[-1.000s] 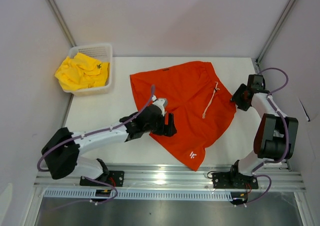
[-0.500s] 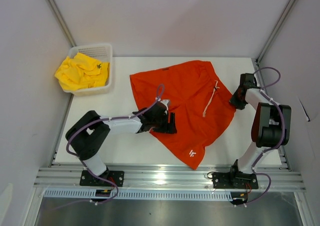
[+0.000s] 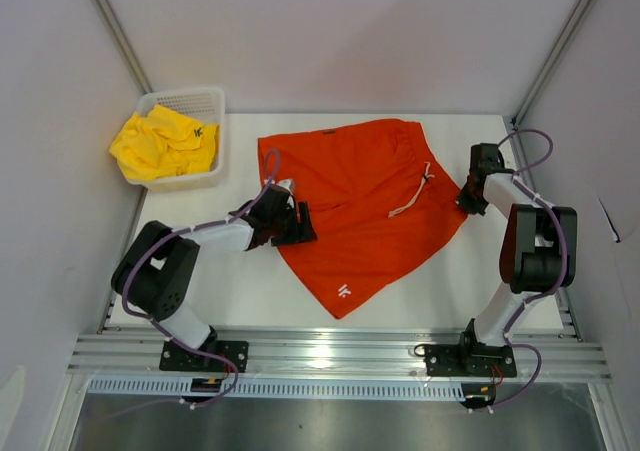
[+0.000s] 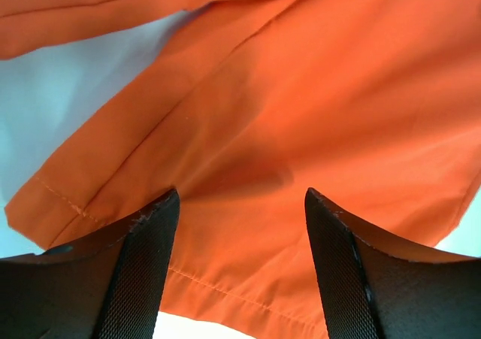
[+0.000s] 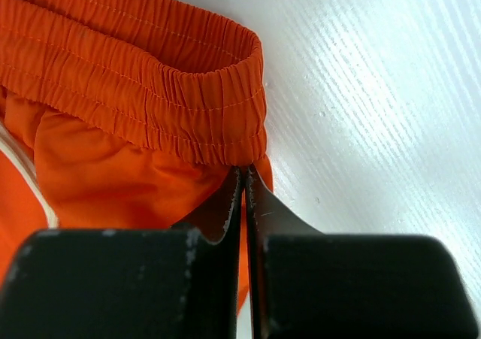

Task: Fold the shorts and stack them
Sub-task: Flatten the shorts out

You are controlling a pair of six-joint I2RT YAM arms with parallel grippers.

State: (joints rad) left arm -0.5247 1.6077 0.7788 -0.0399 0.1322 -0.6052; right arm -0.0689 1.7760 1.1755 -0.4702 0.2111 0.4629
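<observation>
**A:** Where did we find the orange-red shorts [image 3: 370, 196]?

**B:** We saw them spread open on the worktop [image 3: 215, 276], between our two pincers. One leg lay under the left pincer [image 3: 303, 223], and the end of the waistband was at the right pincer [image 3: 468, 199].

**A:** How did the left pincer stand?

**B:** Open. From the left wrist we saw its two fingers [image 4: 146, 267] well apart, low over the orange fabric [image 4: 316, 91]. A stitched hem ran just ahead of them, and bare worktop [image 4: 68, 76] showed past the hem on one side. We saw nothing caught between the jaws.

**A:** And the right one?

**B:** Closed, and gripping the orange-red shorts. From the right wrist we saw its fingertips [image 5: 222, 207] pressed together on the cloth just below the corner of the gathered elastic waistband [image 5: 150, 91]. Bare worktop lay just beyond that corner.

**A:** Did we note the drawstring?

**B:** Yes. The white drawstring [image 3: 413, 199] lay loose on the fabric, near the right pincer on its inner side. A small white logo [image 3: 345, 291] sat on the leg nearest the arm bases, well apart from both pincers.

**A:** And the other pair?

**B:** The yellow shorts [image 3: 165, 143] lay crumpled in the white basket [image 3: 195, 98], spilling over its rim. That was well apart from the left pincer, beyond it and to its outer side.
</observation>
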